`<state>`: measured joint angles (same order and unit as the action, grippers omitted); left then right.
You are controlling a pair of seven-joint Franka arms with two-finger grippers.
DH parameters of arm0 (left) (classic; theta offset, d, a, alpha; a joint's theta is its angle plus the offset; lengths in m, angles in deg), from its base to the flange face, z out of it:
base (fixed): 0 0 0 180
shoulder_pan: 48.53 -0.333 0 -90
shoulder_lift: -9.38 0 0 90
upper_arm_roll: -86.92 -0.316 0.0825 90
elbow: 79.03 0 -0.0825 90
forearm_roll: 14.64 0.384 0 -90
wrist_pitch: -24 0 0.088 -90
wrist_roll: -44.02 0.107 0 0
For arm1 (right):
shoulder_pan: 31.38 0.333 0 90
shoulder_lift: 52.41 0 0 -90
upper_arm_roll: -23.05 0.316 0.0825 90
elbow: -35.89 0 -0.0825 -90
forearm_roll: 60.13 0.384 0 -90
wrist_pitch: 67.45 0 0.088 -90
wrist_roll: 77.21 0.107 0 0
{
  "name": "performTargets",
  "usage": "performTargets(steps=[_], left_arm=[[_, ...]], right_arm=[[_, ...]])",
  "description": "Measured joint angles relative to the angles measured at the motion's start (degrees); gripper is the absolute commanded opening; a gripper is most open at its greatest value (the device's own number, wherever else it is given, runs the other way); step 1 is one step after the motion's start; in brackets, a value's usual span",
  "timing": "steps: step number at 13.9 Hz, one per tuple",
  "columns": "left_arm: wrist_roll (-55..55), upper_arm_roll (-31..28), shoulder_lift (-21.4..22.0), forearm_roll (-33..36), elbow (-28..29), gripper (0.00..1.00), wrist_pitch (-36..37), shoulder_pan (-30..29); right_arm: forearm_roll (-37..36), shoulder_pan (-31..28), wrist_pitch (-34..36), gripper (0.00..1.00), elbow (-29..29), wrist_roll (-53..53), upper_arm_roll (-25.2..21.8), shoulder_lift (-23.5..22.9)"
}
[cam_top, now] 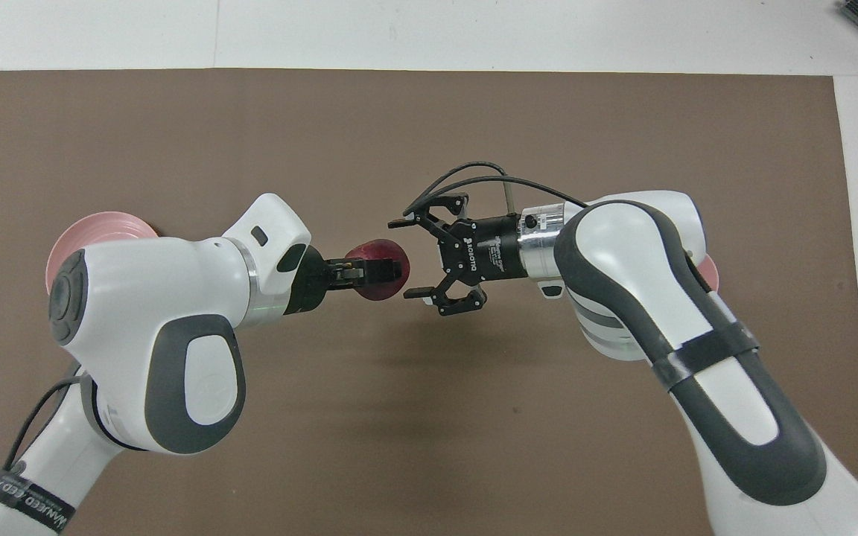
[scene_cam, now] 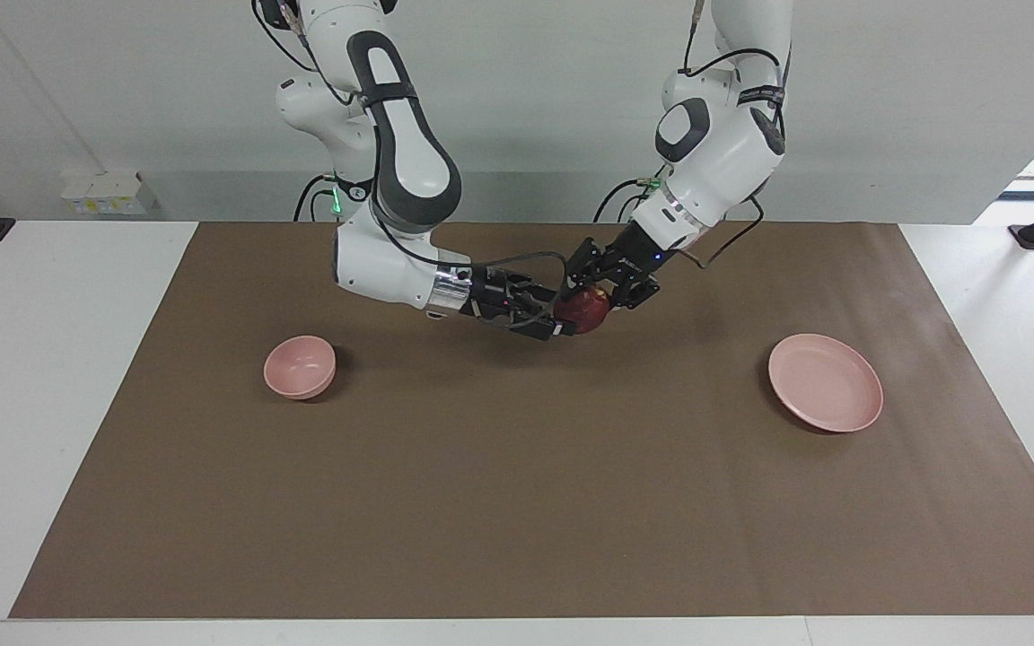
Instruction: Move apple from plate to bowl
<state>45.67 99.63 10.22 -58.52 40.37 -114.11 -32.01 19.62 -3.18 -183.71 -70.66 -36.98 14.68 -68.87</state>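
The dark red apple hangs in the air over the middle of the brown mat. My left gripper is shut on it; in the overhead view the gripper clamps the apple from the left arm's end. My right gripper is wide open, and its spread gripper has fingertips on either side of the apple's free end. The pale pink plate lies empty toward the left arm's end. The small pink bowl stands empty toward the right arm's end.
A brown mat covers most of the white table. In the overhead view the left arm hides part of the plate, and the right arm hides all but a sliver of the bowl.
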Motion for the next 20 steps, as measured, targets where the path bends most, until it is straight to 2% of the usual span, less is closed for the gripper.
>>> performTargets(steps=[3, 7, 8, 9, 11, 14, 15, 16, 17, 20], left_arm=[[0.0, 0.0, 0.0, 0.0, 0.0, 0.00, 0.0, 0.0], [0.0, 0.0, 0.0, 0.0, 0.0, 0.00, 0.0, 0.0], [0.0, 0.0, 0.0, 0.0, 0.0, 0.00, 0.1, 0.0], [-0.1, 0.1, 0.0, 0.0, 0.0, 0.00, 0.1, 0.0], [-0.1, 0.1, -0.1, 0.0, 0.1, 0.00, 0.1, 0.0], [-0.1, 0.3, -0.2, 0.0, -0.1, 0.01, 0.1, 0.0], [-0.2, 0.4, -0.2, 0.0, -0.1, 0.35, 0.1, 0.0], [-0.5, 0.4, -0.2, 0.0, -0.1, 0.77, 0.1, 0.0], [-0.8, 0.4, -0.2, 0.0, -0.1, 0.97, 0.1, 0.0], [-2.8, 0.3, -0.2, 0.0, -0.4, 1.00, 0.1, 0.0]], right_arm=[[-1.3, -0.1, 0.0, 1.00, 0.0, 0.0, 0.0, 0.1], [-1.3, 3.5, -3.8, 1.00, 0.0, 0.1, 0.1, 0.0], [-1.3, 4.3, -4.8, 0.78, 0.0, 0.1, 0.1, 0.0], [-1.3, 4.7, -5.3, 0.50, 0.0, 0.1, 0.1, 0.0], [-1.3, 4.4, -5.2, 0.34, 0.0, 0.2, 0.1, 0.0], [-1.3, 3.9, -4.2, 0.03, 0.0, 0.5, 0.1, 0.0], [-1.3, 3.9, -4.1, 0.00, 0.0, 0.5, 0.1, 0.0], [-1.3, 3.9, -4.1, 0.00, 0.0, 0.6, 0.1, 0.0], [-1.3, 3.9, -4.1, 0.00, 0.0, 0.6, 0.1, 0.0], [-1.3, 3.6, -4.0, 0.00, -0.1, 0.6, 0.0, -0.1]])
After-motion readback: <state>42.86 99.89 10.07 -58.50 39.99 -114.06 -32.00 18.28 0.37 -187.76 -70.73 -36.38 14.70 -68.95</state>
